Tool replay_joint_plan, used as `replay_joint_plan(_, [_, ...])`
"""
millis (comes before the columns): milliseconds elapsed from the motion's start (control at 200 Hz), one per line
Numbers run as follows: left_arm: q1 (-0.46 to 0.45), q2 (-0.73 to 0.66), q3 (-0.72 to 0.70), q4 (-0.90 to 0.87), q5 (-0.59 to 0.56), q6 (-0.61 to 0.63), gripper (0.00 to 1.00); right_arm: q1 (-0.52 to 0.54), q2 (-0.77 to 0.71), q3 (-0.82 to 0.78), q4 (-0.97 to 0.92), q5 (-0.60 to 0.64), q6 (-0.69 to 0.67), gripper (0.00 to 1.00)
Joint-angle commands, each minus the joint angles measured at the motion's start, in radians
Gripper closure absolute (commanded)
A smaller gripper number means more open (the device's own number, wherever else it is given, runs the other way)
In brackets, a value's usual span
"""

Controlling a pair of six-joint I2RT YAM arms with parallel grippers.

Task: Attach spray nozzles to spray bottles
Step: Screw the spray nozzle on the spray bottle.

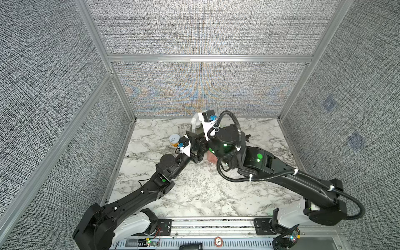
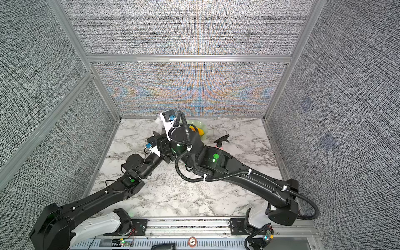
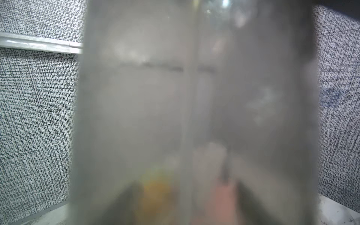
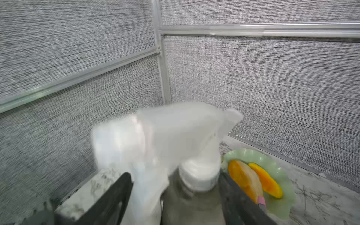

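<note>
Top views: both arms meet mid-worktop (image 1: 194, 194), toward the back wall. There the smoky grey bottle (image 1: 194, 130) stands upright w/ the pale nozzle (image 1: 194, 120) on its neck, mostly hidden under the right wrist.

Left wrist: bottle body fills the view, blurred. The left tool (image 3: 187, 183) shows dark fingers (image 3: 128, 198) low on either side. It reads as clamped on the body, tho contact isn't crisp.

Right wrist (motion-smeared): right tool (image 4: 175, 175) spread wide, nothing held. The nozzle's collar (image 4: 198, 175) sits between its fingers (image 4: 239, 196), just beside one of them.

Key relation: bottle's long axis is vertical, collar dead ahead inside the right tool's gap. So the right arm is nearer for any re-grip/twist, and the left only steadies. Can't tell if collar is fully seated.
</note>
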Motion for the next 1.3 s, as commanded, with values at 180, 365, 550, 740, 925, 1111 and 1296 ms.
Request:
replay_joint_plan(180, [0.0, 0.001, -0.01, 0.074, 0.053, -0.005, 0.6, -0.009, -0.195, -0.119, -0.118, -0.197, -0.069, 0.22])
replay_joint_plan(365, [0.0, 0.007, -0.006, 0.073, 0.11, -0.005, 0.6, -0.079, -0.307, -0.157, -0.184, -0.243, -0.072, 0.23])
replay_joint_plan(550, [0.0, 0.014, 0.002, 0.074, 0.239, -0.016, 0.6, -0.322, -0.369, -0.204, -0.163, -0.587, -0.115, 0.37])
replay_joint_plan(740, [0.0, 0.024, 0.018, 0.082, 0.368, -0.065, 0.6, -0.541, -0.317, -0.195, -0.071, -1.033, -0.097, 0.53])
replay_joint_plan(925, [0.0, 0.022, 0.027, 0.085, 0.428, -0.09, 0.62, -0.594, -0.248, -0.192, 0.087, -1.316, -0.013, 0.45])
replay_joint_plan(1111, [0.0, 0.039, 0.042, 0.083, 0.477, -0.119, 0.62, -0.584, -0.17, -0.135, 0.066, -1.384, -0.035, 0.37])
replay_joint_plan(1296, [-0.001, 0.054, 0.048, 0.093, 0.502, -0.145, 0.62, -0.557, -0.125, -0.098, 0.053, -1.351, -0.059, 0.36])
